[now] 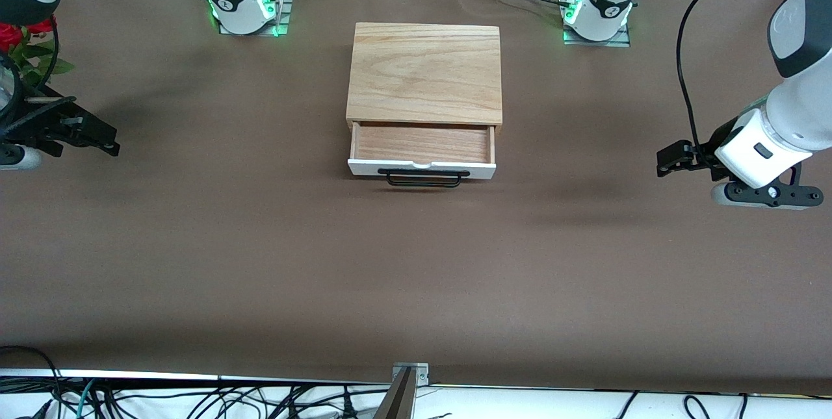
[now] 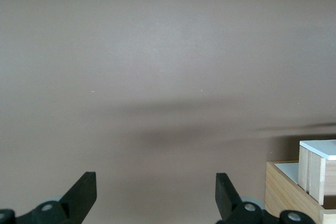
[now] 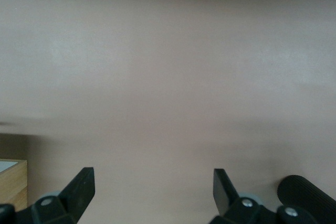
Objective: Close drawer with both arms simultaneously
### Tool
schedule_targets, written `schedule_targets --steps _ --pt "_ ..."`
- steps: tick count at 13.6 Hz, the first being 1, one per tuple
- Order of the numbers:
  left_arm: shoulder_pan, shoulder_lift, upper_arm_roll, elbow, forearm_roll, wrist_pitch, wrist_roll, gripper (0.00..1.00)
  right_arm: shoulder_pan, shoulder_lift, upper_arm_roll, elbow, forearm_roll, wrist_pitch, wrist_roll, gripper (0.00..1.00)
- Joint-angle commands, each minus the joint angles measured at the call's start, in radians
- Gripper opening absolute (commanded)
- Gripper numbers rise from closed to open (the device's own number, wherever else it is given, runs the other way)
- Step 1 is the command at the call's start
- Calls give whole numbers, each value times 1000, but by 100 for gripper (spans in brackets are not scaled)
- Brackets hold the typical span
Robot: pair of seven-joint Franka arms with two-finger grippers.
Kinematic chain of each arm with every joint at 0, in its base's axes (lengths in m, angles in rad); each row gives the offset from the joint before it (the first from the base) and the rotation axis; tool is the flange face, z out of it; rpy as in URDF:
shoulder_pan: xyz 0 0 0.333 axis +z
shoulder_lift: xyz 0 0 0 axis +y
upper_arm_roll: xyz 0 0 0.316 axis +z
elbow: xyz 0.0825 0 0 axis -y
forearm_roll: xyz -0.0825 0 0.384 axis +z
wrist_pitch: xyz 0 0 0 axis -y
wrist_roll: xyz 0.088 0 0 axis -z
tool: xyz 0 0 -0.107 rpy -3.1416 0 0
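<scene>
Brown-covered counter (image 1: 260,263) is spanning the whole front view, w/ cables running along its near edge and red flowers (image 1: 16,36) sitting at the right arm's end.

Light-oak box (image 1: 426,71) is sitting mid-counter, between the two arm bases. Drawer (image 1: 422,152) is standing pulled partway out toward the front camera, wooden floor showing bare; white front panel w/ black wire bar handle (image 1: 424,178) is facing the camera.

Left gripper (image 1: 669,159) is hanging over bare counter toward the left arm's end, well apart from the drawer, roughly level w/ the drawer front in the front view. Left wrist view: jaws are standing spread wide, nothing between the fingertips (image 2: 84,190); a corner of the box and white panel is showing at the frame edge.

Right gripper (image 1: 97,136) is hanging over counter at the right arm's end, also well apart from the drawer. Right wrist view: jaws are standing spread, nothing between the fingertips (image 3: 81,184); a box corner is showing at the frame edge.

Neither gripper is touching box or drawer.
</scene>
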State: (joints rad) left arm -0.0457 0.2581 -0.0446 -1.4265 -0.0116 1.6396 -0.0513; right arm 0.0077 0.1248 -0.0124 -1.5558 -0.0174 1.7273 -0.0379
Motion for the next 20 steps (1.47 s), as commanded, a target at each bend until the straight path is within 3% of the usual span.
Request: schedule_targets --steps 1,5,7,12,14,15,18,20 --pt "1 15 -1 34 -2 -17 22 100 -5 13 5 26 7 -5 13 100" --pt "3 17 -4 32 -10 -15 25 100 0 38 8 25 58 3 30 100" --pt "-13 32 -8 32 -72 -15 24 100 6 68 9 25 115 29 30 100" --pt "-101 95 -9 29 -203 63 8 100 138 183 9 26 123 177 27 100" --pt "-102 134 -9 21 -334 118 16 100 199 248 11 60 125 262 24 100" --pt "-102 159 -9 21 -370 132 24 100 225 287 11 97 143 270 26 100" --pt "-163 228 -18 17 -375 247 24 100 265 398 14 203 310 278 29 100" --pt "-189 291 -23 20 -384 337 24 100 294 440 15 217 330 322 29 100"
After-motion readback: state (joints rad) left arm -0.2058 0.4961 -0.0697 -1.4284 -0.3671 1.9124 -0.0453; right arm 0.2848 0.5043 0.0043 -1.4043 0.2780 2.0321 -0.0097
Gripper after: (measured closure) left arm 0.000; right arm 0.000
